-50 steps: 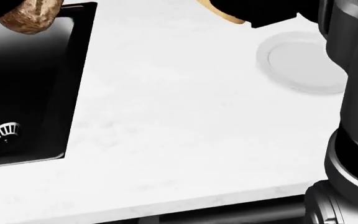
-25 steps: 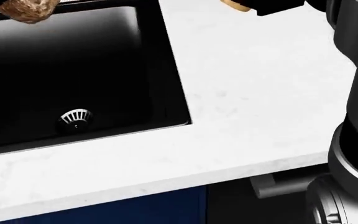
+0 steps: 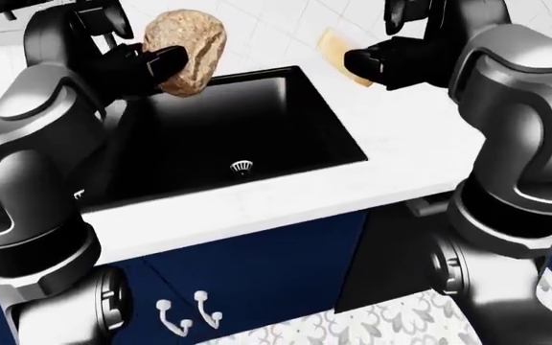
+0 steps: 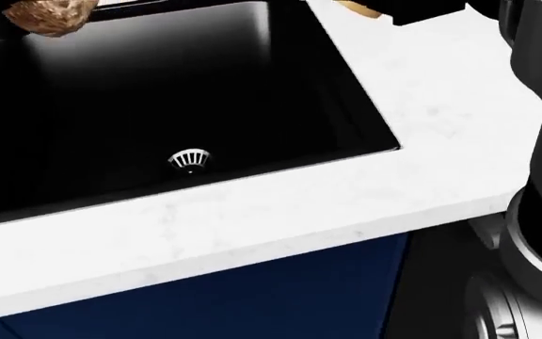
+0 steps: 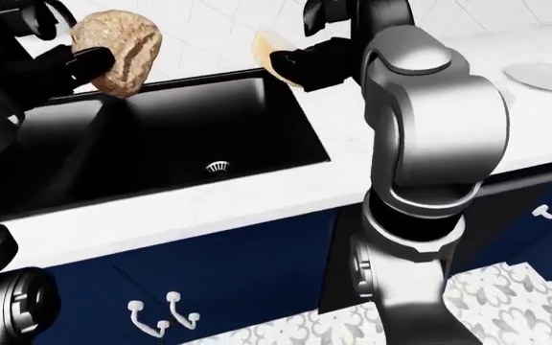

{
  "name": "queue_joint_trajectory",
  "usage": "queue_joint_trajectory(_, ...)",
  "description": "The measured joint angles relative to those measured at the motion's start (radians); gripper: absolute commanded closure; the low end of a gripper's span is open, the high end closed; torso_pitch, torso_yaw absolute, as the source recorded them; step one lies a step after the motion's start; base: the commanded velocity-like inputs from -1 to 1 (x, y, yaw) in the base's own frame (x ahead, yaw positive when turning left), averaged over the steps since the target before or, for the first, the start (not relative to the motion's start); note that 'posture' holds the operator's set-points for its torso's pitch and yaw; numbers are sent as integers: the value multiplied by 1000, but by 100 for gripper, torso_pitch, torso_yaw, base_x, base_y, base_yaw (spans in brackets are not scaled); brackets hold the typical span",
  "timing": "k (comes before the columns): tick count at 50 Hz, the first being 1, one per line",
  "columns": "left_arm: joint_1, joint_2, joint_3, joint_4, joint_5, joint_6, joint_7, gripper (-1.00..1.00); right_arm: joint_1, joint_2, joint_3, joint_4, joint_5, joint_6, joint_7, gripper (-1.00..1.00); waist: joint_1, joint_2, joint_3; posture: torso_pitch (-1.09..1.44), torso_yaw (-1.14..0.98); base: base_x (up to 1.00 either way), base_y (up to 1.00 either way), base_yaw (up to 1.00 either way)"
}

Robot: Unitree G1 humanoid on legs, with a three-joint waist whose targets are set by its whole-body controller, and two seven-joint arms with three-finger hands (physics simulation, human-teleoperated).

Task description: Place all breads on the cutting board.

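Two breads held aloft, loaf over black sink [image 3: 257, 115], slice over counter right of it. Left hand [image 3: 147, 66] clenched round brown, rough-crusted round loaf [image 3: 188, 49], fingers wrapping its left side. Right hand [image 3: 381, 63] pinching pale flat slice [image 3: 335, 46], slice sticking out left of fingers, tilted.

Both arms are raised with elbows bent, the left hand [image 3: 151, 65] and right hand [image 3: 381, 61] each with fingers closed.

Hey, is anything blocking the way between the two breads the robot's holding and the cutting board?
Cannot judge: no cutting board shows in any view. The left hand holds the round loaf over the sink, and the right hand holds the flat slice above the counter.
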State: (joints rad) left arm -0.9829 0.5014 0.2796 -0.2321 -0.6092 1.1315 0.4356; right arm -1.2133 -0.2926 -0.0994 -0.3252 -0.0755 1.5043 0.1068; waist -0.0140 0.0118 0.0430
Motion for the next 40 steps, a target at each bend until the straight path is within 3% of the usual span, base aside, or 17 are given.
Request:
queue_joint_trajectory(3,2,0,-3,-7,-3,-6,0,100,8,1,-2,1,-1,0,-1,100,-9,58,3,0,0,0,61,0)
queue_joint_trajectory(4,1,1,-2,-4,-3,-6,0,100,4,2,0,5,0,2,0,100,-7,88,-1,0,0,0,53,0)
queue_joint_trajectory(8,18,4,13,18,8,5,12,100,16,18,29,11,20,15,14,100,10,78,13,0,0,0,44,0)
queue_joint_trajectory(12,-4,3,5,17,8,7,16,100,4,7,19,6,24,14,18,100,0,31,6,0,0,0,43,0)
queue_joint_trajectory(16,-14,2,3,10,3,6,16,100,-8,-1,14,-4,17,4,17,100,-3,9,7,0,0,0,44,0)
queue_joint_trajectory(18,-19,-6,-5,14,2,5,16,100,-3,-7,10,-11,15,9,17,100,-4,9,8,0,0,0,0,75)
queue_joint_trajectory(21,-14,-12,-23,21,-6,7,8,100,2,-8,2,-3,7,18,13,100,11,36,0,0,0,0,0,92)
queue_joint_trajectory(23,-13,-9,-16,18,-6,9,8,100,1,-6,7,3,7,16,13,100,24,30,1,0,0,0,0,100)
queue_joint_trajectory(31,-3,4,13,10,8,7,19,100,0,5,20,3,16,12,20,100,43,-24,-1,0,0,0,8,88)
queue_joint_trajectory(33,-8,8,20,6,10,6,23,100,-7,9,25,5,18,7,22,100,-12,-58,-6,0,0,0,61,0)
queue_joint_trajectory(35,9,-6,16,-5,8,8,26,100,16,8,23,1,20,9,23,100,-7,-76,6,0,0,0,61,0)
queue_joint_trajectory(36,13,-12,3,0,2,14,24,100,20,4,16,1,17,17,22,100,-2,-82,2,0,0,0,62,0)
queue_joint_trajectory(38,12,-13,-11,7,-9,27,19,100,12,0,7,6,10,22,17,100,9,-73,-6,0,0,0,61,0)
queue_joint_trajectory(40,2,-10,-11,3,-15,27,16,100,2,-4,1,-2,6,18,14,100,14,-44,-4,0,0,0,62,0)
